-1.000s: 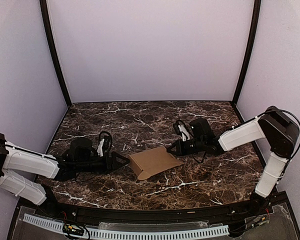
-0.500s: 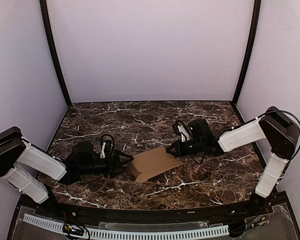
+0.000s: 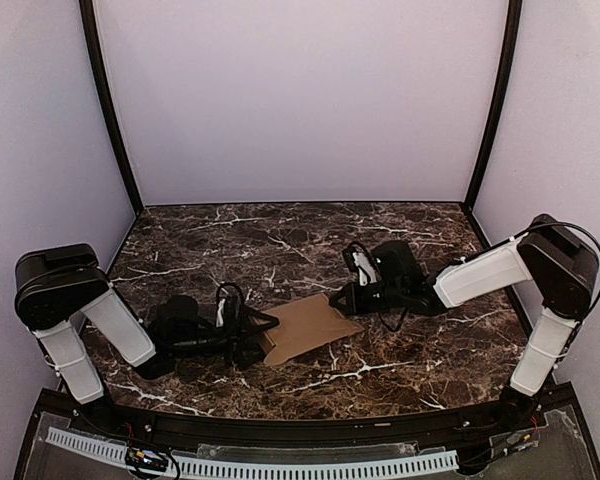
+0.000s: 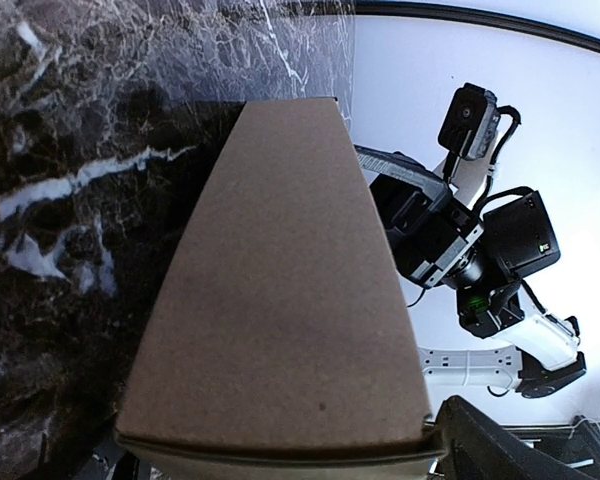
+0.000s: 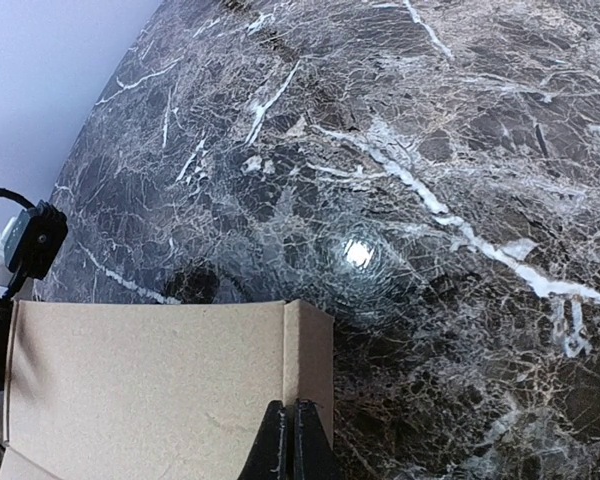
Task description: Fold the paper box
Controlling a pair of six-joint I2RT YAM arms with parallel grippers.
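- Mid-table, I see the paper box (image 3: 305,328) lying flat
- Left gripper (image 3: 258,336) reaches low from 9 o'clock, jaws spread wide beside the box end
- Right gripper (image 3: 340,299) reaches low from 3 o'clock, pinched closed, touching its edge

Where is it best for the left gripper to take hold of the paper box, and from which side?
I would take the paper box by its left end, coming in low from the left. The box lies flat with that end facing the left gripper, whose open jaws stand on either side of it. The right gripper, shut, is at the opposite end.
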